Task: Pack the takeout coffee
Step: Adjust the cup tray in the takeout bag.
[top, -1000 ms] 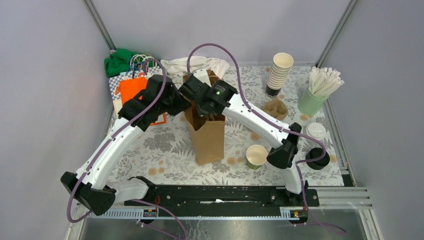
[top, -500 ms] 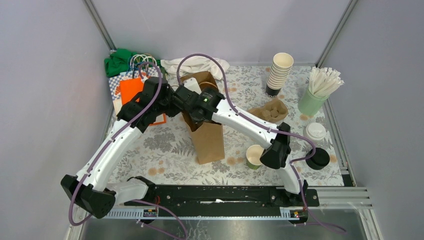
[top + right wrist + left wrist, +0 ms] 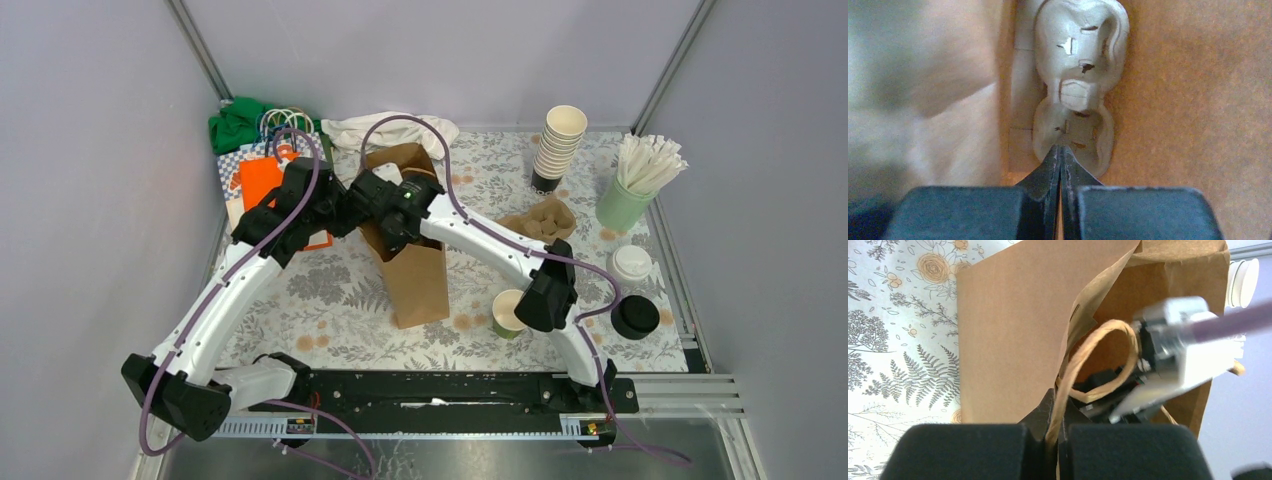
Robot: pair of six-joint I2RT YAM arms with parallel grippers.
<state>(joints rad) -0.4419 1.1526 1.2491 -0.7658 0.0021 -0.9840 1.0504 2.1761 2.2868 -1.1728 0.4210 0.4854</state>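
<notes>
A dark-green cup [image 3: 508, 312] with a white inside stands open on the table, half hidden by my right arm's elbow. A round black lid [image 3: 635, 317] lies to its right. The brown paper bag [image 3: 418, 275] stands upright in the middle. My left gripper [image 3: 1055, 437] is shut on the bag's twine handle [image 3: 1098, 347] at the rim. My right gripper [image 3: 1060, 152] reaches down inside the bag, shut. Its tips are still well above a grey moulded cup carrier [image 3: 1078, 75] on the bag's floor.
A tall stack of cream cups [image 3: 558, 145] and a pale green cup of white sticks [image 3: 640, 180] stand at the back right. A brown carrier [image 3: 540, 220] and a white lid [image 3: 632, 262] lie near them. Coloured bags [image 3: 262, 180] and cloths [image 3: 238, 122] fill the back left.
My right arm has swung left and pushed its gripper deeper into the bag. The bag's mouth has spread wider toward the back. The left gripper keeps its hold on the handle.
</notes>
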